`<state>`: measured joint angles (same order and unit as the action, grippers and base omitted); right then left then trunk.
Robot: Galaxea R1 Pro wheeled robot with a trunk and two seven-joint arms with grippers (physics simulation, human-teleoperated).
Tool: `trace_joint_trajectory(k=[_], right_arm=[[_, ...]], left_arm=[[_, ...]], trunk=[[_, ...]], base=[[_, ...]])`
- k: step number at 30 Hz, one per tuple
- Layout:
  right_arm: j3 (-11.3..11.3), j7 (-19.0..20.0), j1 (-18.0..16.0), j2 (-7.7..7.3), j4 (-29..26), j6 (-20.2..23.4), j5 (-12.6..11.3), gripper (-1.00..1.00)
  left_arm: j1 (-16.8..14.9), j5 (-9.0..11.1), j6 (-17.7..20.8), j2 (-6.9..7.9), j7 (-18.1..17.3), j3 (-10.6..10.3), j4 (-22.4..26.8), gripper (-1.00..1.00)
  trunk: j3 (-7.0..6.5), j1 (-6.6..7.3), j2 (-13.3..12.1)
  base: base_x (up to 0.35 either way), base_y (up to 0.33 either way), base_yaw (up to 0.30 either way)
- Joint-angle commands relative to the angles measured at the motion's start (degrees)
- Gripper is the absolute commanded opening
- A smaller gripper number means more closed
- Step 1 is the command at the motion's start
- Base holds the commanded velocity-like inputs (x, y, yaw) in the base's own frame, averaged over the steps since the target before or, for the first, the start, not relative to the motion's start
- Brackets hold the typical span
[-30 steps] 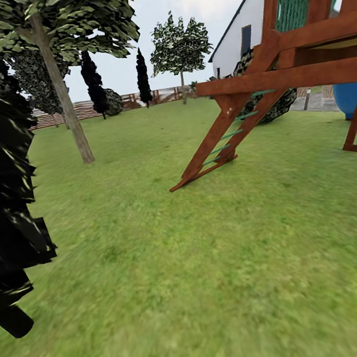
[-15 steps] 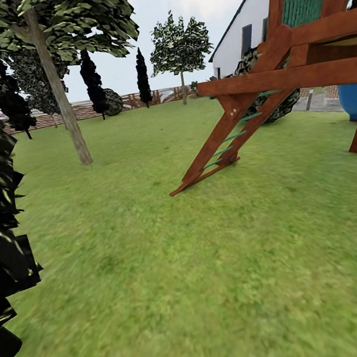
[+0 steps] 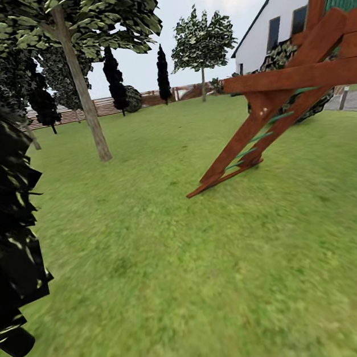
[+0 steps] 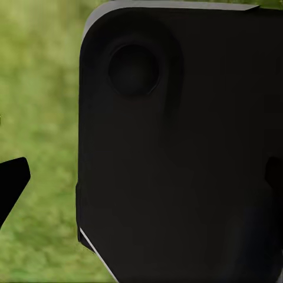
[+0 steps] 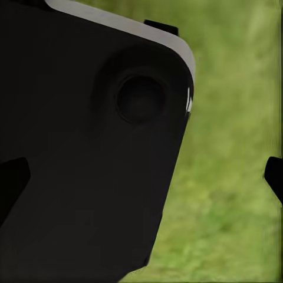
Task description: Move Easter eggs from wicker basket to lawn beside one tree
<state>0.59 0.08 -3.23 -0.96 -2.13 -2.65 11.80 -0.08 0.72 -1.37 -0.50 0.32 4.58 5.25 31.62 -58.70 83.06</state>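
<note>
The robot looks over the wide green lawn toward a pale-trunked leafy tree, probably searching; finger state unclear.

The lawn spreads wide, flat and blurry green across the garden. A tree with a straight pale grey-beige trunk and dark, pale-blotched leaf clusters stands upright on it, ahead and left.
</note>
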Motion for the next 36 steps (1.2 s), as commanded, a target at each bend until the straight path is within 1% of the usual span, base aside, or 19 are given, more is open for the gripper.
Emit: trace_joint_trajectory(k=[1, 8, 17, 27, 36], right_arm=[[0.03, 0.01, -0.04, 0.02, 0.03, -0.16, 0.33, 1.00], [0.06, 0.01, -0.02, -0.01, 0.02, -0.17, 0.34, 1.00], [0.00, 0.01, -0.05, -0.12, -0.08, -0.23, 0.33, 1.00], [-0.06, 0.01, -0.03, 0.15, 0.17, -0.16, 0.32, 1.00], [-0.06, 0.01, -0.04, 0.08, 0.23, -0.16, 0.26, 1.00]], left_arm=[[-0.01, 0.08, -0.12, -0.03, 0.03, 0.43, 0.02, 1.00], [-0.01, 0.08, -0.12, -0.03, 0.03, 0.47, 0.01, 1.00], [-0.01, 0.08, -0.12, -0.03, 0.03, 0.48, 0.00, 1.00], [-0.01, 0.08, -0.12, -0.03, 0.03, 0.51, 0.09, 1.00], [-0.01, 0.08, -0.12, -0.03, 0.11, 0.51, 0.09, 1.00]], trunk=[[0.05, -0.03, 0.02], [0.05, -0.03, 0.02], [0.05, -0.03, 0.02], [0.05, -0.03, 0.02], [0.05, -0.03, 0.02]], base=[[0.326, 0.000, 0.133], [0.326, 0.000, 0.061], [0.326, 0.000, 0.222], [0.327, 0.000, 0.011], [0.326, 0.000, 0.000]])
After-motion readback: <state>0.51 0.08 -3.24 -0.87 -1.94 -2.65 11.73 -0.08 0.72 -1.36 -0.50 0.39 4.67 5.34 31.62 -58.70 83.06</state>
